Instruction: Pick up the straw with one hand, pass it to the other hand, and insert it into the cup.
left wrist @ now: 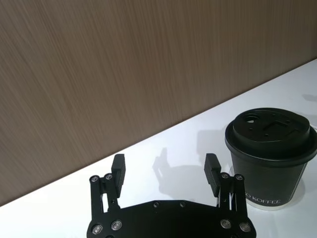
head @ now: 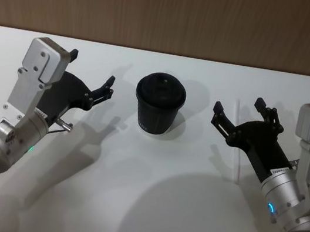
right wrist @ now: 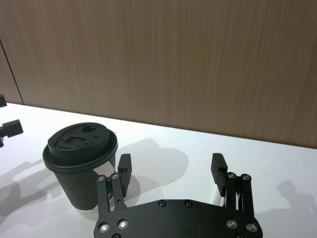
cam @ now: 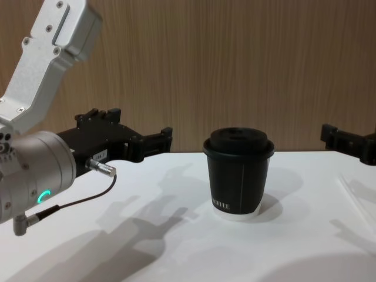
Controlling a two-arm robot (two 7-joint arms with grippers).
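Cup: black, lidded, upright at the middle of the table. Straw: flat on the table right of the cup, passing under my right gripper, which is spread wide and empty. My left gripper: left of the cup, spread wide, empty.

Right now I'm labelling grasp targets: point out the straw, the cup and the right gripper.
straw (head: 238, 163): head view, its near half.
cup (head: 155, 119): head view, side wall.
right gripper (head: 239, 105): head view, between its fingertips.
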